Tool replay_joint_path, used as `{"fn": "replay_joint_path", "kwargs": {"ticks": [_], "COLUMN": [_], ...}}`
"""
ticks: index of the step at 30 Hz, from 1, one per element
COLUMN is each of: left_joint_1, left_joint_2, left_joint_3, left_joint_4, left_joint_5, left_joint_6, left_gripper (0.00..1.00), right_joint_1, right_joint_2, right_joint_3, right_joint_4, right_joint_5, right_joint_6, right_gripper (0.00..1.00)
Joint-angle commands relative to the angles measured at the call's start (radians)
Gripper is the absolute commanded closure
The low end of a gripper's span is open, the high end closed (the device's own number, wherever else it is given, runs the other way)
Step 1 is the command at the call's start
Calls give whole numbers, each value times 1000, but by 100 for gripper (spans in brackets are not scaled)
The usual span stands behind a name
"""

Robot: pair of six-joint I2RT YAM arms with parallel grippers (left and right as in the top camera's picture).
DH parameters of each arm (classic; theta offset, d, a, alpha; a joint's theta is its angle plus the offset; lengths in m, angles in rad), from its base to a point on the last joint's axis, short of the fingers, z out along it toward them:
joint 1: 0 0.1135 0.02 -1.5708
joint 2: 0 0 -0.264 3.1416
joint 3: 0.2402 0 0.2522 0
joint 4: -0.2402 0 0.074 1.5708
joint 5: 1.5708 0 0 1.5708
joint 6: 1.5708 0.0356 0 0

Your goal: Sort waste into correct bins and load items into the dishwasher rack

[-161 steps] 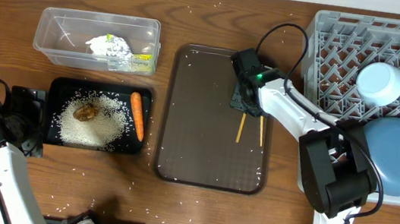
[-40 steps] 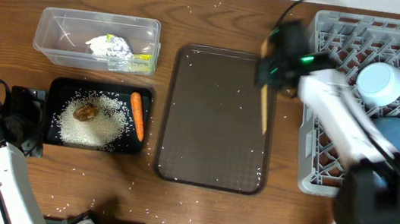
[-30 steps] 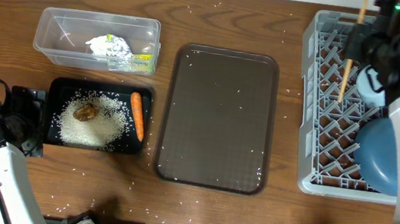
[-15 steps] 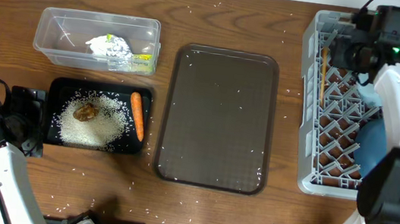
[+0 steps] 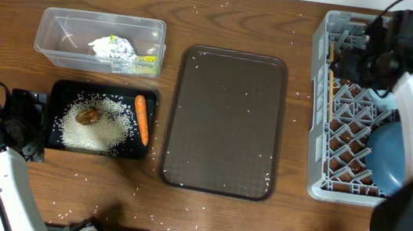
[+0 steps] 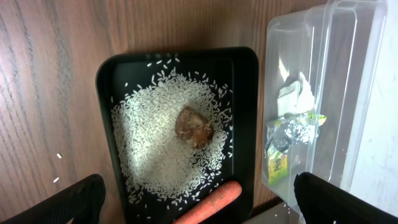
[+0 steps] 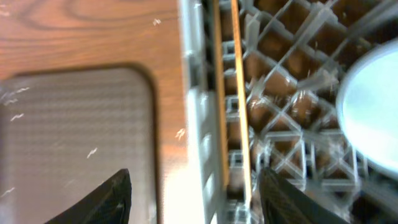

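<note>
Two wooden chopsticks [image 5: 331, 83] [image 7: 238, 93] lie side by side along the left edge of the grey dishwasher rack [image 5: 313, 180] [image 7: 199, 124]. My right gripper [image 5: 351, 62] [image 7: 199, 205] hovers over them, open and holding nothing. A dark-blue plate [image 5: 387, 157] stands in the rack. The black tray [image 5: 58, 89] [image 6: 245, 93] holds rice [image 5: 105, 135] [image 6: 155, 137], a brown lump [image 5: 88, 115] [image 6: 194, 126] and a carrot [image 5: 141, 118] [image 6: 211, 202]. The clear tub [image 5: 59, 26] [image 6: 348, 74] holds a napkin [image 5: 108, 44], foil [image 5: 124, 58] and a wrapper [image 5: 146, 63]. My left gripper [image 5: 32, 124] [image 6: 199, 190] is open beside the tray.
A large brown serving tray [image 5: 226, 118] [image 7: 68, 137] lies between the bins and the rack. Loose rice grains are scattered on the wooden table [image 5: 203, 210]. A pale round dish [image 7: 373, 106] sits in the rack to the right of the chopsticks.
My right gripper carried the chopsticks over the rack's left side, then opened; they now lie on the rack floor. The left arm has not moved.
</note>
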Motion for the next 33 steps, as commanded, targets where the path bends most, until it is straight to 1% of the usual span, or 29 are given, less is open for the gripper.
{"fn": "replay_joint_path", "kwargs": {"ticks": [1, 3, 6, 9, 11, 15, 17, 18, 19, 20, 21, 24, 27, 30, 33], "left_joint_1": [3, 3, 3, 3, 3, 3, 3, 3, 3, 3, 3, 3, 3, 3, 3], "left_joint_2": [-2, -2, -2, -2, -2, -2, -2, -2, -2, -2, -2, -2, -2, -2, -2], "left_joint_3": [2, 2, 2, 2, 2, 2, 2, 2, 2, 2, 2, 2, 2, 2, 2], "left_joint_4": [-3, -4, -3, -3, -4, -3, -4, -4, -4, -4, -4, -4, -4, -4, -4], "left_joint_5": [-10, -10, -10, -10, -10, -10, -10, -10, -10, -10, -10, -10, -10, -10, -10], "left_joint_6": [16, 16, 16, 16, 16, 16, 16, 16, 16, 16, 16, 16, 16, 16, 16], "left_gripper": [2, 2, 2, 2, 2, 2, 2, 2, 2, 2, 2, 2, 2, 2, 2], "right_joint_1": [15, 24, 41, 57, 76, 156, 214, 241, 270, 293, 314, 332, 332, 332, 332], "right_joint_2": [-144, -202, -287, -342, -390, -544, -653, -709, -774, -829, -903, -1058, -1172, -1242, -1269], "right_joint_3": [6, 6, 5, 2, -23, -168, -275, -326, -385, -435, -497, -620, -706, -756, -772], "right_joint_4": [-77, -151, -286, -394, -446, -438, -392, -362, -324, -291, -250, -180, -152, -150, -156], "right_joint_5": [-72, -68, -67, -67, -68, -32, 4, 15, 27, 31, 30, 30, 30, 29, 27], "right_joint_6": [56, 70, 79, 88, 88, 80, 95, 107, 134, 158, 175, 175, 175, 175, 174], "right_gripper": [41, 41, 35, 35, 37, 43, 46, 44, 42, 23, 1, 1, 1, 1, 1]}}
